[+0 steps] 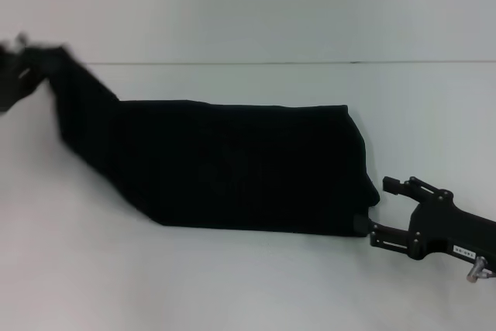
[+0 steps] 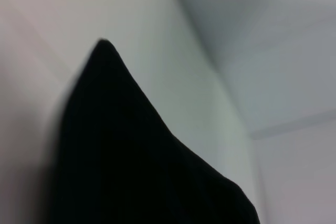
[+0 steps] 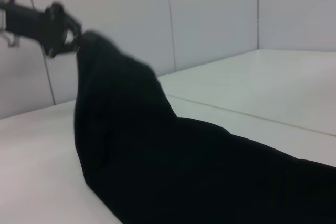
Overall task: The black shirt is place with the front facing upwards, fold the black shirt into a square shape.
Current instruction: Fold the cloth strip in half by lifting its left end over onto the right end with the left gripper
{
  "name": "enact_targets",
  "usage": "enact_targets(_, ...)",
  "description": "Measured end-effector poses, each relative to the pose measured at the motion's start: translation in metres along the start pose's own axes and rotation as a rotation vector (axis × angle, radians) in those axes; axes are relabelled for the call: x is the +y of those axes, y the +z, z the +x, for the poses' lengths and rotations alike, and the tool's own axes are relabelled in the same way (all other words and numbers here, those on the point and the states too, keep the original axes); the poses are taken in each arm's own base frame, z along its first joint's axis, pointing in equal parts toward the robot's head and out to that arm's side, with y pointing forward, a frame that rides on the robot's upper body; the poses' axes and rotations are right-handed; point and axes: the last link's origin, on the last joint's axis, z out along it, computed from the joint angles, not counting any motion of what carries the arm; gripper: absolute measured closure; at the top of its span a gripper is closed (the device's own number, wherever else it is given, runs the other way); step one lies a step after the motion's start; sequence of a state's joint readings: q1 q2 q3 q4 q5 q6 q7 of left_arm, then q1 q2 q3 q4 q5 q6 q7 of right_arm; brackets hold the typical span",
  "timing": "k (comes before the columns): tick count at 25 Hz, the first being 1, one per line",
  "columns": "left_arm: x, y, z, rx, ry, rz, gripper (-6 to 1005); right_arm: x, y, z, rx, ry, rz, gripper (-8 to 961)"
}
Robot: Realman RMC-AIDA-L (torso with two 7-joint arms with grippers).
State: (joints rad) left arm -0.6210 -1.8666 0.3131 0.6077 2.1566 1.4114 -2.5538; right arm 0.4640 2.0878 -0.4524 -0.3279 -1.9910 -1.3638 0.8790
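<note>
Left gripper [image 1: 31, 67]: I pinch the shirt [image 1: 240, 164] end, lifted far left.
Right gripper [image 1: 370, 211]: fingers spread, touching its right end.
Axis: left-right.

The right end effector [image 1: 381, 207] is matte black, built of slim jointed bars with small round pivots, a pale label on its body and a silvery knob at the lower right. The left end effector [image 1: 19, 67], upper left, is black too.

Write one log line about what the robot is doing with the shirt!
left gripper: lifting black shirt end | right gripper: open by shirt's other end, low | table: shirt partly folded
</note>
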Motion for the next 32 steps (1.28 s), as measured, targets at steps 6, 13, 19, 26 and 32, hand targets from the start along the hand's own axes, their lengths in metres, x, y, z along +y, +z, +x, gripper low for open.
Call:
enact_targets(6,0.089,0.083,-0.019,-0.164,0.168,-0.189,936,-0.001,-0.005,0.003,-0.005,0.016,0.023,26)
enact_targets(13,0.121,0.157,-0.104,-0.347,0.266,-0.225,939,-0.001,-0.006,0.005,-0.007,0.026,0.033,26)
enact_targets(19,0.074,0.182,-0.177,-0.401,0.194,-0.189,941,-0.002,-0.005,0.009,0.004,0.044,0.06,27)
enact_targets(26,0.062,0.18,-0.196,-0.413,0.165,-0.203,940,-0.012,0.004,0.006,-0.001,0.068,0.126,27)
enact_targets(32,0.064,0.177,-0.202,-0.436,0.159,-0.228,939,-0.035,0.03,-0.011,0.022,0.048,0.21,27)
